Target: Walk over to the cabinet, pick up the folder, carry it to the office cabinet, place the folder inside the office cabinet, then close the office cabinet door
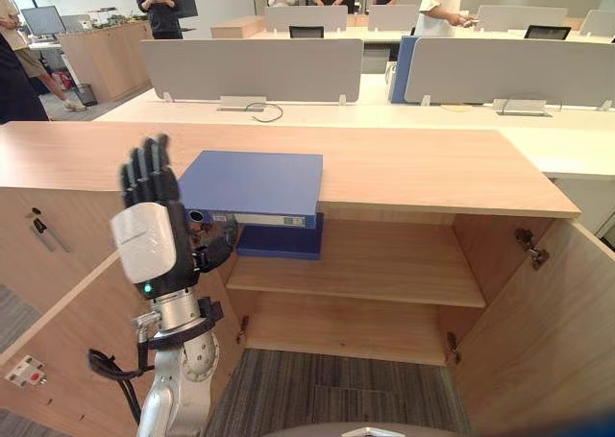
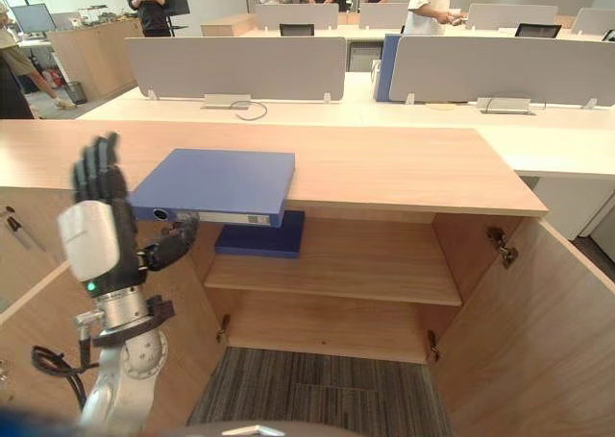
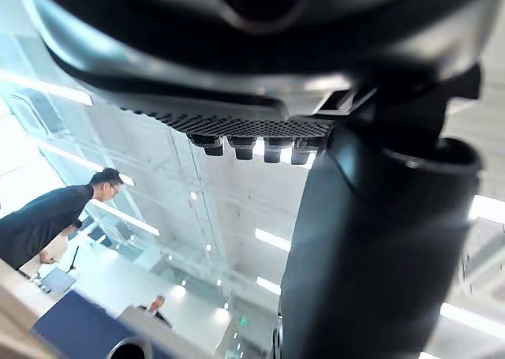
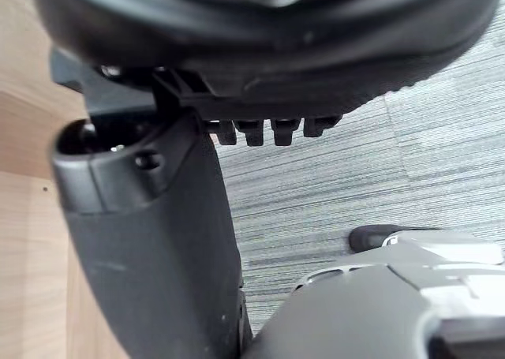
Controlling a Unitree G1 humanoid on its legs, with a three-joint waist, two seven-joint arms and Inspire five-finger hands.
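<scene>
Left eye view: shows blue folder (image 1: 252, 182) flat on cabinet top (image 1: 432, 168), near edge overhanging the front, and left hand (image 1: 146, 235) upright just beside it, fingers straight, gripping nothing. Shows second folder (image 1: 281, 240) on upper shelf (image 1: 384, 264) below, with free room rightward to open door (image 1: 538, 331). Left wrist view: adds a person (image 3: 47, 221) beyond. Right wrist view: shows right hand (image 4: 158, 241) over carpet (image 4: 394, 177), fingers relaxed, empty.

Dark left hand (image 3: 260, 51) up close, fingers (image 3: 243, 147) straight in a row, thick thumb (image 3: 371, 248) beside them. Past them is a flat blue folder (image 3: 71, 327) with a round spine hole, with a light wood worktop (image 3: 9, 323) edge beside it. Person in dark top (image 3: 47, 221) leaning, second person (image 3: 158, 305) farther off, ceiling strip lights (image 3: 272, 239).
</scene>
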